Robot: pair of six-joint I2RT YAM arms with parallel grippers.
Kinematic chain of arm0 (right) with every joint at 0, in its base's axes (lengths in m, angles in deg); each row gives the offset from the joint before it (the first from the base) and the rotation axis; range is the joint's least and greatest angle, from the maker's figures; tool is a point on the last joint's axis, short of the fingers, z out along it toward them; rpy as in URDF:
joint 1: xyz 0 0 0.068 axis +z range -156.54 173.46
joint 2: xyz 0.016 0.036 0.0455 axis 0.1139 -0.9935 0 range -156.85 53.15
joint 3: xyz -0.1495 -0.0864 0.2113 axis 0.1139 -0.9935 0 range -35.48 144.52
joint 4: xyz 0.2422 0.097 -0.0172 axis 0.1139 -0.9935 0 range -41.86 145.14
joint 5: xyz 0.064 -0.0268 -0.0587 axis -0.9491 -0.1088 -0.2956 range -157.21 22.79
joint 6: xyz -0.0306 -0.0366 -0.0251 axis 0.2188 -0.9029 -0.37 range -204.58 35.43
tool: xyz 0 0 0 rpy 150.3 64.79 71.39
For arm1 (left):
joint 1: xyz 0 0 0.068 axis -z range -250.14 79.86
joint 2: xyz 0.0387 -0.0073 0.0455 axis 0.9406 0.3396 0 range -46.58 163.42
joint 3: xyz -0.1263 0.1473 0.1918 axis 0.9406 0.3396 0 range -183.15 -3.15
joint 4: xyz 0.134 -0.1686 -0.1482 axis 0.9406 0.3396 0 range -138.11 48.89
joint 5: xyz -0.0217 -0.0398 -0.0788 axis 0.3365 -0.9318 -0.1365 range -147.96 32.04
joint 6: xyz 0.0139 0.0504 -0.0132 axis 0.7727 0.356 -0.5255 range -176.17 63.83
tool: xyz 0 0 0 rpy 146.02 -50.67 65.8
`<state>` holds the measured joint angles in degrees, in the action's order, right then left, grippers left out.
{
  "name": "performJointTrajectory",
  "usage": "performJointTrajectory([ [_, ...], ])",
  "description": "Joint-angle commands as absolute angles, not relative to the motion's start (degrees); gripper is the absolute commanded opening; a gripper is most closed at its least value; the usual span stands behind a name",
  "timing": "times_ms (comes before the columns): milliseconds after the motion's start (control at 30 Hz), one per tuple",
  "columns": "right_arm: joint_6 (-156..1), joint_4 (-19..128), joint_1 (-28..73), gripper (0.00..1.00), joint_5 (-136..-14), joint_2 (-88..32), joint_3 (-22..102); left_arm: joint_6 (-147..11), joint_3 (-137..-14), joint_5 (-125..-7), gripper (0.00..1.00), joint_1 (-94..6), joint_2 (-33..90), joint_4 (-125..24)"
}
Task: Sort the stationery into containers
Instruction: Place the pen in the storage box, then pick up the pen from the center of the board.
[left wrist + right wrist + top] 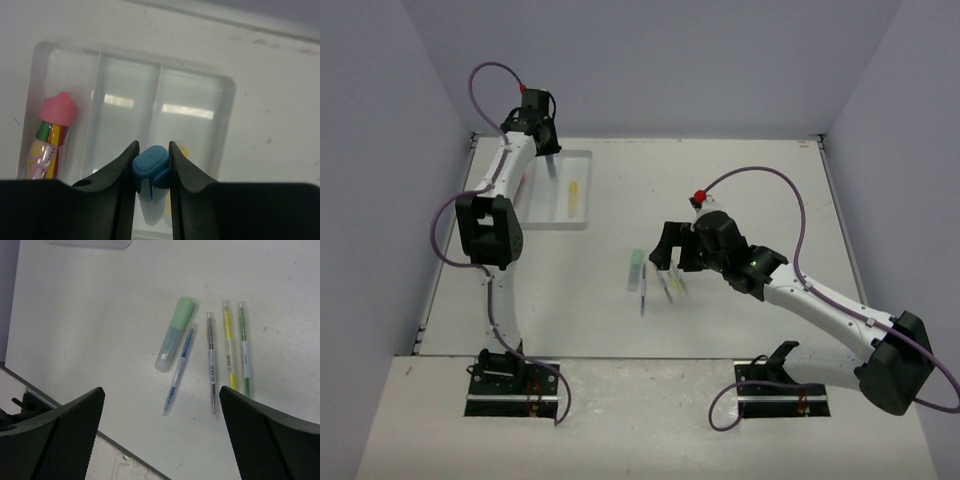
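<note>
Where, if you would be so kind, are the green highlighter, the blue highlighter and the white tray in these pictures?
green highlighter (pixel 174 336), right wrist view, middle of its barrel.
blue highlighter (pixel 151 164), left wrist view, its blue cap end.
white tray (pixel 226 115), left wrist view, its right rim.

A flat white matte bench (pixel 740 200) fills the middle of the overhead view. Its surface is scuffed with small dark specks and faint smudges, which the wrist views show up close. Plain pale lavender-grey walls (pixel 650 60) stand along its far, left and right edges. At the near side a straight seam separates it from a lighter off-white front panel (pixel 640 420).
</note>
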<state>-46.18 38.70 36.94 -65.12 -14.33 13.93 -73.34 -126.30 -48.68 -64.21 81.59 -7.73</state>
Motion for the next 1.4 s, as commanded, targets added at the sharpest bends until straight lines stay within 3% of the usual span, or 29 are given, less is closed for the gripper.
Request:
performJointTrajectory([
  [0,-46.9,38.3,37.0,0.99,-64.9,-14.7,16.1,-68.2,-126.5,-50.3,0.00,-63.5,83.5,-0.3],
  [233,-45.5,35.4,37.4,0.91,-66.4,-22.1,20.5,-68.9,-122.8,-52.5,0.01,-63.5,84.5,-3.1],
  [267,-45.0,34.3,37.6,0.90,-65.8,-23.7,21.6,-69.0,-122.3,-52.9,0.09,-63.4,84.5,-3.1],
  [333,-43.8,32.3,38.0,0.88,-64.4,-27.2,23.6,-69.2,-121.2,-54.1,0.34,-63.3,84.1,-3.5],
  [367,-43.8,31.7,38.3,0.88,-63.8,-27.4,24.4,-69.3,-120.9,-54.3,0.35,-63.4,84.1,-3.6],
  [400,-43.1,30.6,38.9,0.87,-62.6,-29.3,25.8,-69.4,-120.4,-54.7,0.47,-63.3,83.4,-3.8],
  [500,-41.4,29.9,39.8,0.85,-61.7,-33.3,28.0,-69.5,-120.3,-55.4,0.70,-63.1,82.4,-3.3],
  [567,-40.2,29.6,40.5,0.81,-61.1,-34.7,29.4,-69.6,-120.7,-55.8,0.76,-62.9,80.8,-2.7],
  [600,-39.6,29.5,41.5,0.79,-60.7,-36.4,30.1,-69.9,-120.5,-56.9,0.80,-62.7,79.6,-2.7],
  [700,-36.9,29.2,43.0,0.55,-58.1,-39.6,33.6,-71.3,-118.1,-63.5,0.99,-61.6,72.2,-4.3],
  [967,-31.1,23.8,44.3,0.50,-52.1,-49.0,39.7,-77.0,-89.3,-63.4,1.00,-59.3,37.6,-19.0],
  [1100,-29.9,23.5,44.6,0.50,-50.1,-51.7,39.8,-76.4,-78.2,-65.9,1.00,-58.6,29.2,-20.8],
  [1367,-29.3,20.0,45.3,0.49,-49.6,-59.1,45.8,-74.1,-68.2,-67.2,1.00,-57.9,21.5,-22.0],
])
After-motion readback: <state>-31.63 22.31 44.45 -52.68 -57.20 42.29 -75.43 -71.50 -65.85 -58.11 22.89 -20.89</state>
